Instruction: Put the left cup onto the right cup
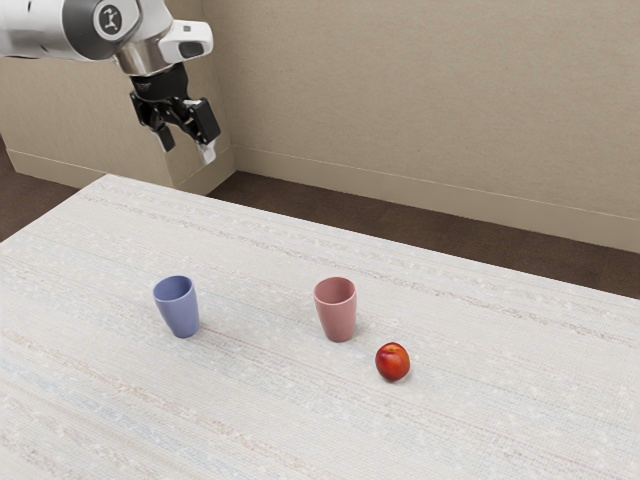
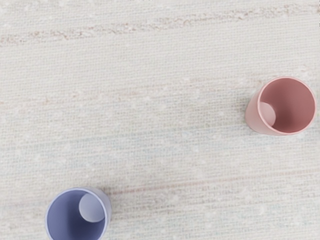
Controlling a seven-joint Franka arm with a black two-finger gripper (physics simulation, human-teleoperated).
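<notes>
Exterior view: the gripper (image 1: pixel 186 142) hangs high over the table's (image 1: pixel 520 420) far edge at the exterior view's left, fingers spread wide with nothing between them. The arm (image 1: pixel 60 28) carries a round emblem (image 1: pixel 108 17) whose white sign cannot be read. The blue cup (image 1: pixel 176 306) stands upright at the exterior view's left, well apart from the upright pink cup (image 1: pixel 335 308) to its right. A red fruit (image 1: pixel 393 361) lies near the pink cup, on its near right. Wrist view: blue cup (image 2: pixel 77 215) and pink cup (image 2: pixel 282 106), mouths up, both plain.

We see a smooth, matt blue cup (image 1: pixel 176 305) and pink cup (image 1: pixel 335 308), a shiny red fruit (image 1: pixel 392 361), a pale table with a woven, cloth-like surface.
</notes>
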